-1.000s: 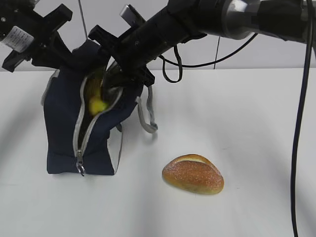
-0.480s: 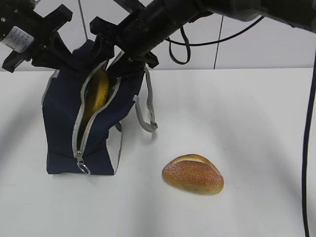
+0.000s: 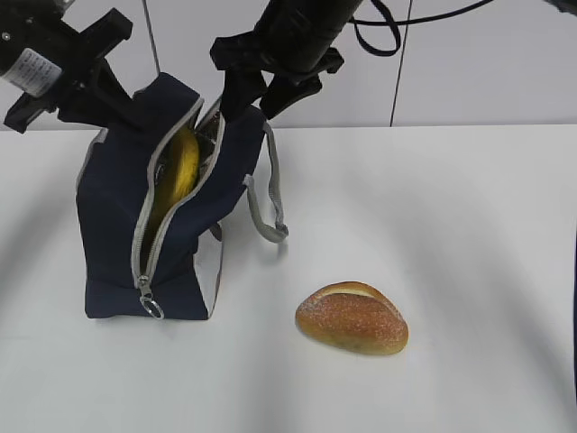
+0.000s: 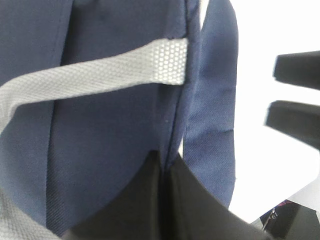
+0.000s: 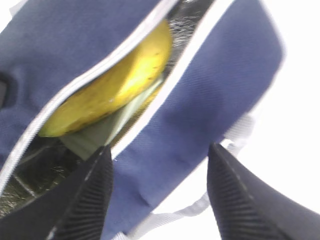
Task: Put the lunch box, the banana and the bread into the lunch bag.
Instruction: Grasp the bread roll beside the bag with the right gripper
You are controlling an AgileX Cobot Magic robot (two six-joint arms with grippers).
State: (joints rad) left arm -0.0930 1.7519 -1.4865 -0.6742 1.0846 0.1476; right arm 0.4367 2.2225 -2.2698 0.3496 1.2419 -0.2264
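The navy lunch bag (image 3: 113, 234) stands at the left with its zipper open. The yellow banana (image 3: 178, 171) stands inside the opening; it also shows in the right wrist view (image 5: 115, 85), resting on the pale green lid of the lunch box (image 5: 97, 132). My left gripper (image 3: 122, 108) is shut on the bag's top edge (image 4: 125, 125) and holds it up. My right gripper (image 3: 257, 95) is open and empty just above the bag's mouth. The golden-brown bread (image 3: 352, 317) lies on the table to the right of the bag.
The bag's grey strap handle (image 3: 268, 203) hangs down its right side. The white table (image 3: 451, 225) stretches right of the bag. Black cables (image 3: 374, 27) hang behind the right arm.
My right gripper has let go of the banana inside the bag and risen up and out of the opening, its arm swinging upward. The left gripper has kept its hold.
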